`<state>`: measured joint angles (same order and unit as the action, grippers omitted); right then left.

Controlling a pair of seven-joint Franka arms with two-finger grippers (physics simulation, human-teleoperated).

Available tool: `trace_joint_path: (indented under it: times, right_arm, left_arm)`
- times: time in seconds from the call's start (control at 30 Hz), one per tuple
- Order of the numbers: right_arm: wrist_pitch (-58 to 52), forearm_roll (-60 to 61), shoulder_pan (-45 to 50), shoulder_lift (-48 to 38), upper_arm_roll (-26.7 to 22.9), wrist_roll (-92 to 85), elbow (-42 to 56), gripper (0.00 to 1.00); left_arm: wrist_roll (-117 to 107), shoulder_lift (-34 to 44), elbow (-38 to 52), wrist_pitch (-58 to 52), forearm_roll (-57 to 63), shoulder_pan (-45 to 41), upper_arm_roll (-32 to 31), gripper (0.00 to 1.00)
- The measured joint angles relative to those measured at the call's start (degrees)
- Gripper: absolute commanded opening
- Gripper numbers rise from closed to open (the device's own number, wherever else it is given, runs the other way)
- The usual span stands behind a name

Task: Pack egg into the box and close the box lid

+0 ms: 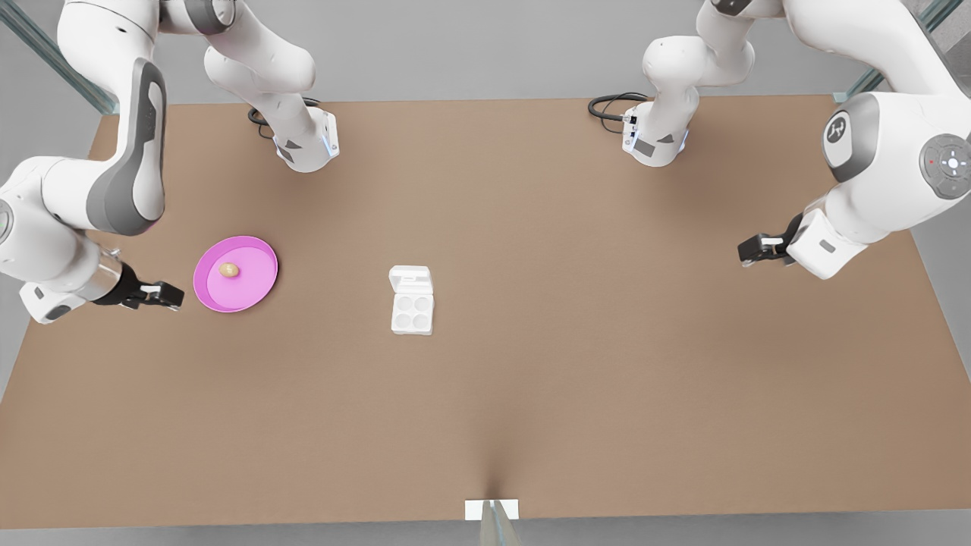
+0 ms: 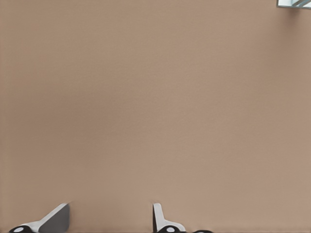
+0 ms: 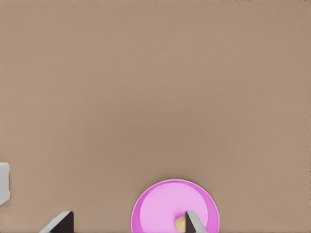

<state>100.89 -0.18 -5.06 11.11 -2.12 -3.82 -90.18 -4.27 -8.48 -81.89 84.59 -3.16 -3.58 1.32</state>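
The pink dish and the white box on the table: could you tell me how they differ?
The pink dish is round and holds the egg; the box is white, square with rounded corners, and its four cups are empty. The dish is one open piece; the box has its hinged box lid lying open. Both rest on the table, untouched.

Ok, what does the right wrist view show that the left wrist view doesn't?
Right wrist view: the pink dish with the egg in it, plus a white sliver of what is likely the box. Left wrist view: a corner of the white plate with the metal stand at the table's edge. Both: bare brown table and the arm's own open gripper, the right gripper and the left gripper.
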Motion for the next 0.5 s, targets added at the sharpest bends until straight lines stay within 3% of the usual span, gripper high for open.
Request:
trace_joint_path:
  times: [0.1, 0.2, 0.23, 0.37, 0.5]
  right_arm:
    - [-1.17, -0.17, 0.66, -0.32, 0.05, 9.59, 0.14, 1.0]
    - [-10.24, 1.7, 0.75, -0.3, 0.06, 52.81, 2.94, 1.0]
    - [-10.77, 7.27, 0.05, -0.12, -1.02, 65.86, 2.84, 1.0]
    - [-19.06, 20.93, -15.28, 1.13, -1.68, 70.1, -1.64, 1.0]
    - [-3.2, 29.27, -18.87, -1.13, -1.67, 62.49, -23.29, 1.0]
  left_arm:
    - [0.22, -1.55, 0.23, -5.6, 0.37, 0.0, 0.17, 1.0]
    - [0.11, -2.15, 0.23, -11.65, 0.52, -0.05, 0.09, 1.0]
    - [0.14, -2.16, 0.24, -14.02, 0.46, 0.07, -0.12, 1.0]
    - [0.94, -2.85, -0.11, -15.4, 0.21, -0.01, -0.26, 1.0]
    - [0.85, -3.98, -0.2, -15.66, 0.39, -0.03, -0.26, 1.0]
